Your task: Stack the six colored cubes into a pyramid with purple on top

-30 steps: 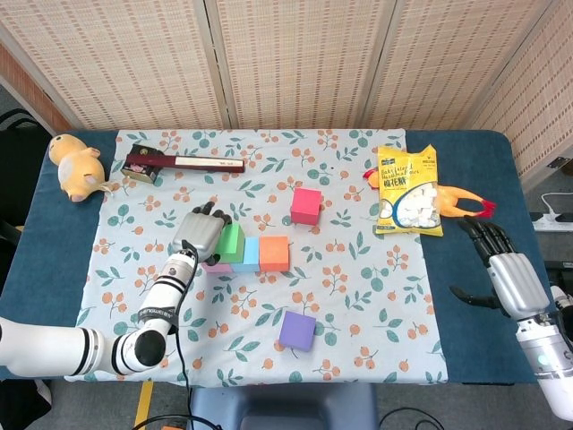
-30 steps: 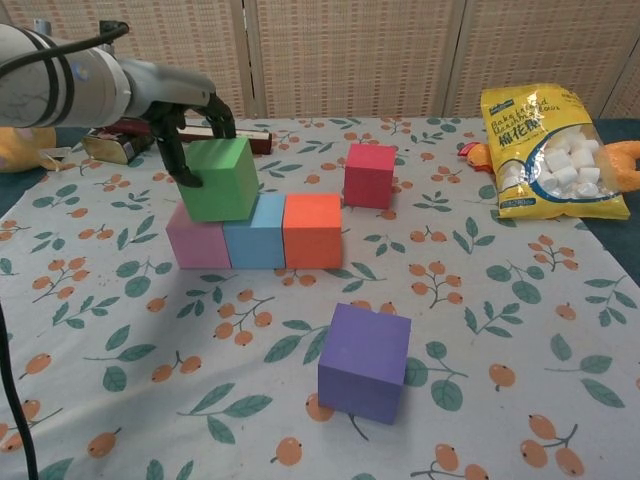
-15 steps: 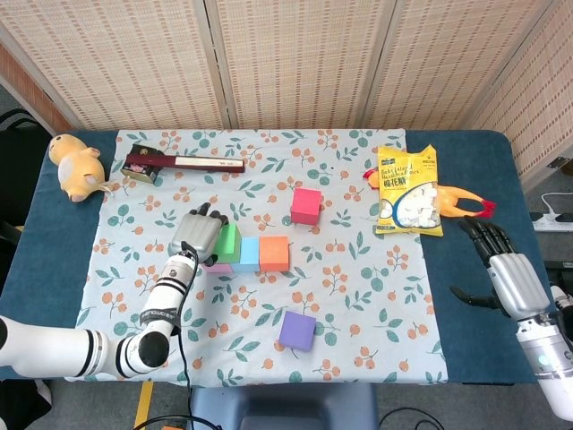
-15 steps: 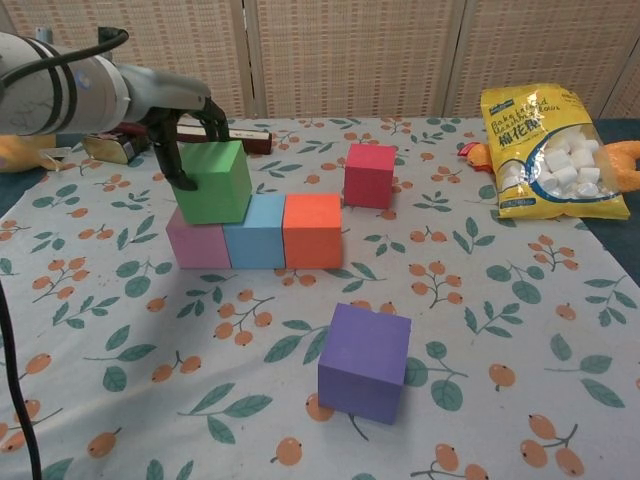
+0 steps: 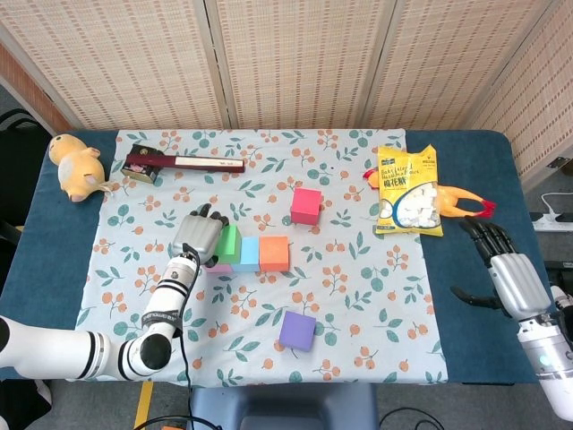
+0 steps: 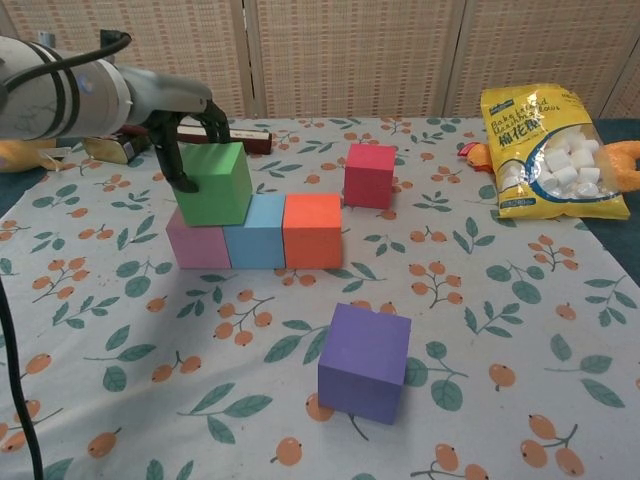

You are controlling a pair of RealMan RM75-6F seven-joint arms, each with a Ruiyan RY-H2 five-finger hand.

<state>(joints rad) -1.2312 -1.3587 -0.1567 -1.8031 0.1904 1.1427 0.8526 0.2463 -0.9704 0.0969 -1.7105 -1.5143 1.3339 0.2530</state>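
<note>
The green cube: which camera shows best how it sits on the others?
The chest view: the green cube rests on the pink cube and blue cube, the left hand on it. The head view, from above, hides the stacking behind that hand.

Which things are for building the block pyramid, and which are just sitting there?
For the pyramid: green cube, pink cube, blue cube, orange cube, red cube, purple cube.

Just sitting there: marshmallow bag, rubber chicken, plush toy, long box.
</note>
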